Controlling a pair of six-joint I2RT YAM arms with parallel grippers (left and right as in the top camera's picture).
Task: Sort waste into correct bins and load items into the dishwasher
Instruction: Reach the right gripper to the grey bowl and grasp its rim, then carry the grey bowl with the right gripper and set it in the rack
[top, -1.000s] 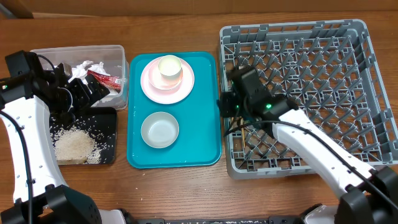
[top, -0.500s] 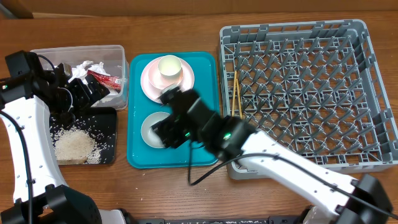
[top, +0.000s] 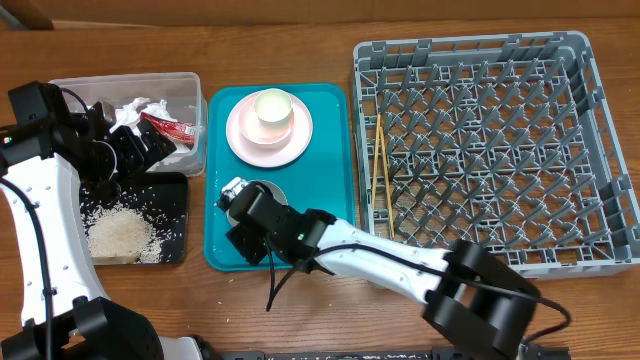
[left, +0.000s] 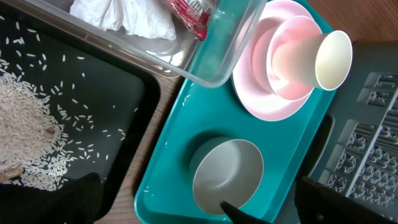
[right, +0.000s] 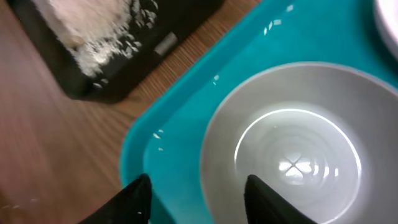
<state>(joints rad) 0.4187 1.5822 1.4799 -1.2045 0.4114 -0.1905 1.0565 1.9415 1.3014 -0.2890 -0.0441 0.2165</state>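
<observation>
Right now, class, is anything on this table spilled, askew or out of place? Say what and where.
Nothing is badly wrong. Loose rice grains are scattered, mostly inside the black tray, with a few on the teal tray. The chopsticks lie flat along the left side of the dish rack, not standing.

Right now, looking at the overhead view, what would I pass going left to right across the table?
clear tub → teal tray → grey dish rack. The black tray covers the same left-to-right span as the tub, so it is left out.
</observation>
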